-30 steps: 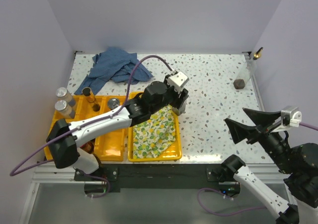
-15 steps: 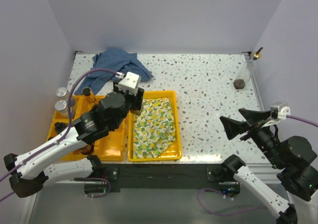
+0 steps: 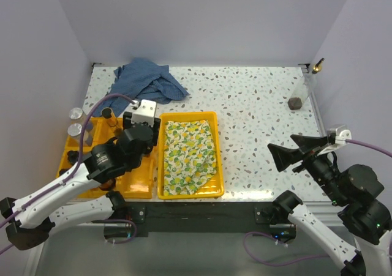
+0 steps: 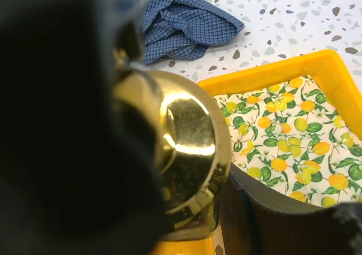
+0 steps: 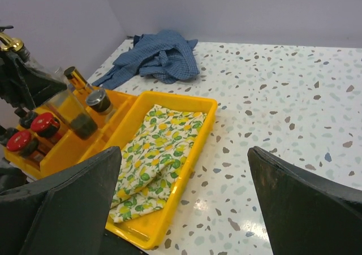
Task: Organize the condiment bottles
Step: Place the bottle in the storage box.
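My left gripper [image 3: 132, 144] hangs over the left yellow trays [image 3: 136, 184]. In the left wrist view it [image 4: 223, 210] is shut on a glass bottle whose gold pourer cap [image 4: 186, 147] fills the middle. In the trays stand two red-lidded jars [image 5: 45, 124], a silver-lidded jar and a dark-capped shaker [image 5: 99, 100]. Two grey-capped shakers [image 3: 75, 122] stand at the trays' far left. Another clear bottle with a gold pourer [image 3: 304, 91] leans at the far right wall. My right gripper [image 5: 186, 210] is open and empty above the table's right side [image 3: 294, 155].
A lemon-print cloth [image 3: 190, 156] lies in the right yellow tray [image 3: 215, 115]. A crumpled blue checked cloth [image 3: 146, 80] lies at the back left. The speckled tabletop [image 3: 257, 104] spreads to the right, with walls on three sides.
My left arm has swung left with its bottle, from over the lemon-cloth tray to over the left trays. My right arm has shifted slightly left and lower.
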Robot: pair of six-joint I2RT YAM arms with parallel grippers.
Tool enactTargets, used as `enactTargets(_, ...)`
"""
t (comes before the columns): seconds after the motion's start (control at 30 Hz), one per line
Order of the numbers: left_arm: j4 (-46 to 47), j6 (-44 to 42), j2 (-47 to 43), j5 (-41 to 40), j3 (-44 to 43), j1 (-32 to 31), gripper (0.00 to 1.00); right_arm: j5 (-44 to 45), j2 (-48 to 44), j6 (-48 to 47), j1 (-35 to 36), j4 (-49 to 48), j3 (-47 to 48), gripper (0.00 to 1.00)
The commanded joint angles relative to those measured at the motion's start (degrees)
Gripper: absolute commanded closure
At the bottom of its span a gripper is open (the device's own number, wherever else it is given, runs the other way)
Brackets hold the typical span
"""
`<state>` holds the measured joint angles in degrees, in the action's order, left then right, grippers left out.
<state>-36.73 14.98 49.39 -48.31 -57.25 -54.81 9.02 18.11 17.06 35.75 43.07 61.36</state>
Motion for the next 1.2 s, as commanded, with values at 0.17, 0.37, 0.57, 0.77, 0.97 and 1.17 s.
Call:
enactTargets(0.17,1.65,6.11,-8.86,-8.02,6.97,0.31,1.00,-1.45,0.26,1.13,0.20,-1.23,-1.42,0.02)
enactTargets(0.37,14.48,4.88,-19.93,-11.18,18.40,0.31,1.00,-1.99,1.14,1.31,0.11,-1.50,-1.33,0.01)
enactTargets(0.57,15.99,6.55,-21.79,-13.12,22.54,0.23,1.00,-2.42,1.49,1.40,0.20,-2.02,-1.42,0.01)
enactTargets(0.77,16.77,9.27,-19.77,-13.47,25.43,0.31,1.00,-2.95,1.14,1.75,0.11,-2.38,-2.39,0.02)
enactTargets(0.97,22.23,9.18,-18.19,-14.26,30.00,0.31,1.00,-2.86,1.93,0.61,0.20,-2.11,-1.42,0.01)
enactTargets(1.17,21.88,10.51,-17.57,-17.16,30.63,0.31,0.43,-3.39,3.16,0.43,0.20,-1.93,-0.54,0.01)
